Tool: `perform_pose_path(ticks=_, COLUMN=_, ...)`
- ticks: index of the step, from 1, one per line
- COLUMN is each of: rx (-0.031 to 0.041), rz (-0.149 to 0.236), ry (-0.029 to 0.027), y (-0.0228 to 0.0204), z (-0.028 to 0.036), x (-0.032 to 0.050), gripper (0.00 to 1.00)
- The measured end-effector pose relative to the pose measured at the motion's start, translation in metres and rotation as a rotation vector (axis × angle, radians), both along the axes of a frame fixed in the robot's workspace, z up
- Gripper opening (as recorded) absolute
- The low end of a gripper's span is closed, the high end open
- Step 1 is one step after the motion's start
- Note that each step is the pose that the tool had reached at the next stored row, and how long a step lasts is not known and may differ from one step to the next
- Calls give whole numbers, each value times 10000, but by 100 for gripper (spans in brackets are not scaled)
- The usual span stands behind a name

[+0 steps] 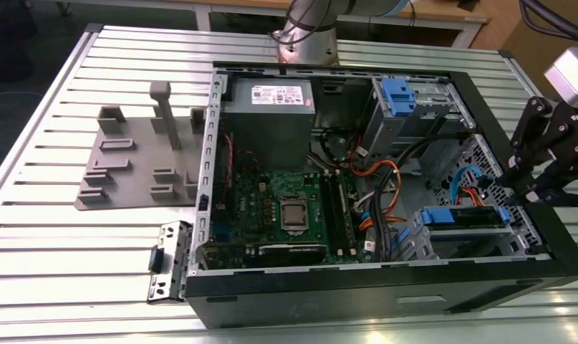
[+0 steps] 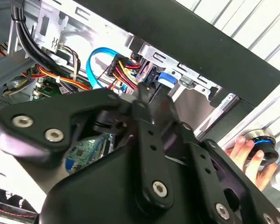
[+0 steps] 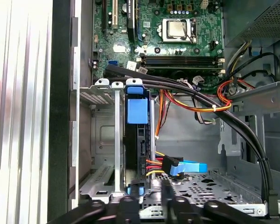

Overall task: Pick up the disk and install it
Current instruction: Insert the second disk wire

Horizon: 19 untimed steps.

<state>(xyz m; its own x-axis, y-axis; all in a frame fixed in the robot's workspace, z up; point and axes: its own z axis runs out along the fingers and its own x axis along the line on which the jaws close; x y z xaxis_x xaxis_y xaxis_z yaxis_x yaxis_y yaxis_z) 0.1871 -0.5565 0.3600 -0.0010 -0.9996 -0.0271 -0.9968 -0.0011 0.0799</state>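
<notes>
Over at the exterior view's right, the gripper point(image 1: 529, 188) hangs just outside the open computer case point(image 1: 518, 269), by the wall nearest the drive cage. Its black linkage crowds the second wrist view, and whether the fingers are spread or closed — I cannot tell; nothing shows between them. The disk point(image 3: 136, 140), edged by its blue caddy, already sits in the metal cage point(image 3: 113, 154) inside the case, standing on edge in the first wrist view, with a blue cable point(image 3: 189, 167) and red-and-yellow wires loose near its lower end. In the exterior view the same blue caddy point(image 1: 463, 217) lies in the case's corner close to the gripper. A person's hand point(image 2: 252, 156) rests on a round knob beside the case — off on the ribbed table point(image 1: 69, 236).
</notes>
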Motion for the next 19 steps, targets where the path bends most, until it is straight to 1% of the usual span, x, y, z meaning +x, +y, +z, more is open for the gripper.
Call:
perform_pose_path(ticks=1, rx=1, rz=0, ry=0, y=0, z=0, x=0, gripper=35)
perform_pose_path(ticks=3, rx=0, rz=0, ry=0, y=0, z=0, x=0, gripper=35)
perform_pose_path(ticks=4, rx=0, rz=0, ry=0, y=0, z=0, x=0, gripper=41)
perform_pose_path(ticks=6, rx=-6, rz=0, ry=-1, y=2, z=4, x=-11, gripper=41)
perform_pose_path(ticks=7, rx=-3, rz=0, ry=-1, y=16, z=2, x=-20, gripper=41)
perform_pose_path(ticks=9, rx=-15, rz=1, ry=-1, y=71, z=2, x=-28, gripper=41)
perform_pose_path(ticks=10, rx=-20, rz=1, ry=-2, y=92, z=1, x=-31, gripper=41)
perform_pose_path(ticks=12, rx=-25, rz=0, ry=-6, y=120, z=5, x=-37, gripper=41)
perform_pose_path(ticks=16, rx=-29, rz=0, ry=-46, y=127, z=50, x=-67, gripper=41)
perform_pose_path(ticks=17, rx=-26, rz=0, ry=-57, y=127, z=50, x=-82, gripper=41)
perform_pose_path(ticks=19, rx=-29, rz=1, ry=-61, y=127, z=50, x=-116, gripper=41)
